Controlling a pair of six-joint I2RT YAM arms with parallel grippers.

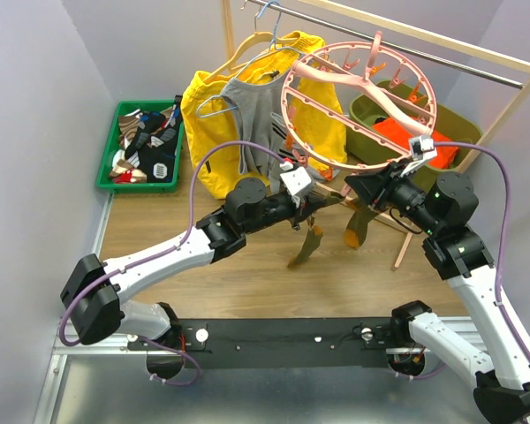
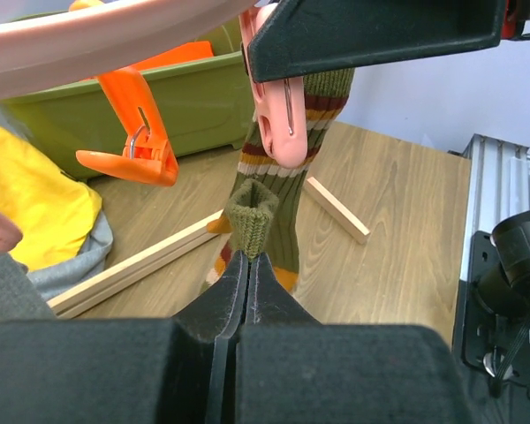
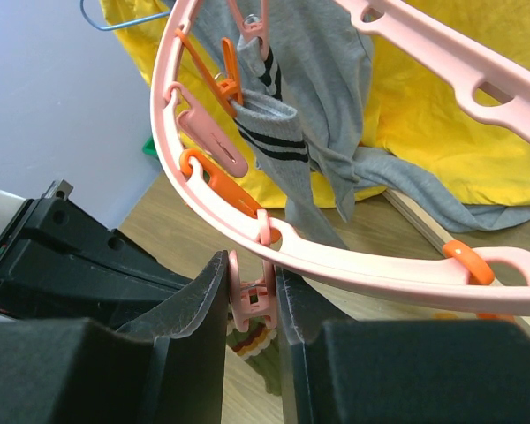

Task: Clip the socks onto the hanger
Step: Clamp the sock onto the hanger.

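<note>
The pink ring hanger [image 1: 358, 106] hangs from the rail, with clips along its rim. My left gripper [image 1: 307, 205] is shut on the cuff of an olive sock [image 2: 252, 212], which dangles below it [image 1: 305, 247]. The cuff sits just under a pink clip [image 2: 278, 115]. My right gripper [image 3: 250, 265] is shut on that pink clip [image 3: 252, 296], pinching its handles below the hanger's rim [image 3: 362, 265]. A second olive sock with orange patches [image 1: 360, 225] hangs right behind that clip; what holds it is hidden. A grey striped sock [image 3: 278, 141] is clipped further along the rim.
A green tray [image 1: 106, 155] of loose socks sits at the far left. A yellow jacket [image 1: 216, 115] and grey shirt [image 1: 256, 124] hang behind the ring. An olive bin [image 1: 450, 132] stands at the back right, and the wooden rack's post [image 1: 405, 243] and foot bar [image 2: 141, 265] are close by.
</note>
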